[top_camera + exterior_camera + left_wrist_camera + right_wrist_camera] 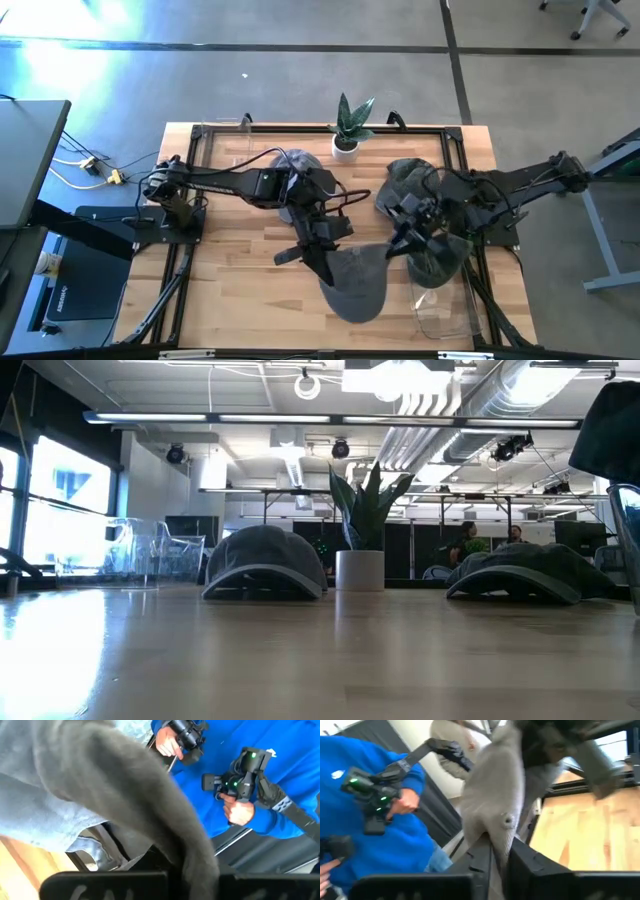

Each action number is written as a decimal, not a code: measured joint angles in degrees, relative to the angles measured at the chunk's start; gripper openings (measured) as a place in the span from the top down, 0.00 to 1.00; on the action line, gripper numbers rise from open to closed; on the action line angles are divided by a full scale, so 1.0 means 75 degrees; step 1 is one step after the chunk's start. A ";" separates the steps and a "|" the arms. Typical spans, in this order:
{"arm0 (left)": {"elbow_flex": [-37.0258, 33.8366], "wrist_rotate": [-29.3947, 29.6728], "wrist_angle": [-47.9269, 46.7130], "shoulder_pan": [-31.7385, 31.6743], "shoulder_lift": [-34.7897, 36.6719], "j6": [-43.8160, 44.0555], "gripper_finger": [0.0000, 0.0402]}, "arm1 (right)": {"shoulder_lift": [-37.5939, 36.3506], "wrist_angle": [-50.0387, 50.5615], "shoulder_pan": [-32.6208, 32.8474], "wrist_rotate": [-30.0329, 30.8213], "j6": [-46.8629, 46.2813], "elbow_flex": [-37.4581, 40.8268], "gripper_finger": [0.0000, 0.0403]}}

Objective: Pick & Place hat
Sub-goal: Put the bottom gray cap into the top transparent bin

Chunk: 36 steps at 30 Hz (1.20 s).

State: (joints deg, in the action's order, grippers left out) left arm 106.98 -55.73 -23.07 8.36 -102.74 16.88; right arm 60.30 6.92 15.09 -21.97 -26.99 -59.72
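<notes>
Near the front edge of the bench: two arms are meeting over the wood, each with the same cap at its gripper.
Bench (230, 290): wooden top inside a dark frame, carrying caps, a plant and a clear bin.
Left gripper (325, 268): reaching toward the front middle of the bench; its fingers are clamping fully together on the grey hat.
Grey hat (358, 285): hanging at the left gripper near the front edge; in the left wrist view its fabric (150, 810) is draping across the fingers.
Right gripper (408, 243): sitting just right of the grey hat; the fingers are standing only a crack apart, pinching the edge of the grey hat.
Camouflage hat (440, 255): resting on the clear bin; in the right wrist view the grey hat's fabric (495, 805) is running down between the fingers.
Clear bin (440, 310): standing at the front right of the bench.
Other caps: one dark cap (265, 563) and one greenish cap (520, 572) are resting on the bench farther back.
Plant (362, 525): standing upright in a white pot between those two caps.
Person: a blue sleeve (350, 785) and a hand (239, 811) holding a controller are showing beyond the bench.
</notes>
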 joint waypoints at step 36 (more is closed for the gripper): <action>-0.0005 0.0553 -0.0960 0.0077 0.0229 0.0775 1.00 | 0.2066 -0.2522 -0.1226 -0.3111 0.0278 0.0000 0.33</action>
State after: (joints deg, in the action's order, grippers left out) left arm 106.94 -51.58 -30.28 8.94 -101.02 22.69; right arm 75.79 -11.99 5.90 -45.30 -24.90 -59.72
